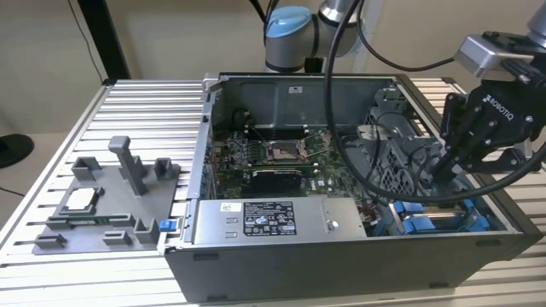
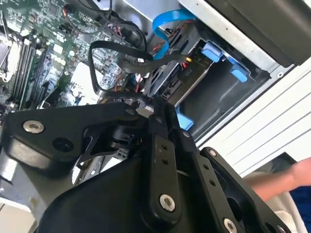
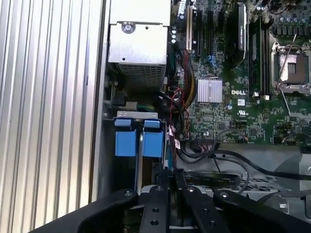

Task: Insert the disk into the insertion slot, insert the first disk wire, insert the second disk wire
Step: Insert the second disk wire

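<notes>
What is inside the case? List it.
A motherboard, a power supply, cables and a blue-tabbed drive bay. The gripper covers part of the bay, but a drive can be seen in it.
</notes>
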`<state>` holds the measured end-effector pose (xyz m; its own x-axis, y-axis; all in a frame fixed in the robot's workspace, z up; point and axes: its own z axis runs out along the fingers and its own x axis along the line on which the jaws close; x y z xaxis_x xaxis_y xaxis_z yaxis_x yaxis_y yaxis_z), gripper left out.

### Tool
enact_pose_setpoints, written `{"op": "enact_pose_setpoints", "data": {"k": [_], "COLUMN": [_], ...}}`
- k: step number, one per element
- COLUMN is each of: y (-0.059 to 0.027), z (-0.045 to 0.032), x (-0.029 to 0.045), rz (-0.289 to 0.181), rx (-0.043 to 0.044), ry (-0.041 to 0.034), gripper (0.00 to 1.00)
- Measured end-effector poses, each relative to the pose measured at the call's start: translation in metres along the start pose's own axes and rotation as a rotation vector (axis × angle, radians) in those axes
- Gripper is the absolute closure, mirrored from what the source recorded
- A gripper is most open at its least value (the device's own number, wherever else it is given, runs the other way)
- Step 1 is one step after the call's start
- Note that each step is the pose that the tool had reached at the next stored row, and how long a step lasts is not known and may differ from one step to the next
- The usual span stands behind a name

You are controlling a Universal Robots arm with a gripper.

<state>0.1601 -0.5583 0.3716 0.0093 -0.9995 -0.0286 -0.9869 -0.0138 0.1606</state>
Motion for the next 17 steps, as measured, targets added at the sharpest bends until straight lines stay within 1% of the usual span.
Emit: {"op": "enact_pose_setpoints", "data": {"k": [1, 2, 3, 5, 7, 10, 13, 16, 17], "y": [0.0005, 0.0013, 0.0026, 0.0059, 0.0097, 0.0167, 0.0254, 0.0334, 0.0346], "z": [0.0001, 0.0003, 0.0007, 0.0016, 0.0026, 0.0044, 0.0068, 0.0092, 0.0102], "x": [0.0027, 0.0049, 0.0066, 0.0088, 0.0105, 0.0125, 0.0133, 0.0133, 0.0133], "rz": [0.000, -0.001, -0.001, -0.002, -0.002, -0.003, -0.004, -0.005, -0.006], "rx": [0.0049, 0.0121, 0.0228, 0.0478, 0.0746, 0.1113, 0.1476, 0.1902, 0.2017], "ry": [-0.0012, -0.0010, -0.0010, -0.0006, -0.0002, 0.0004, 0.0008, 0.0015, 0.0015], "gripper": [1.00, 1.00, 1.00, 1.00, 1.00, 1.00, 1.00, 1.00, 1.00]}}
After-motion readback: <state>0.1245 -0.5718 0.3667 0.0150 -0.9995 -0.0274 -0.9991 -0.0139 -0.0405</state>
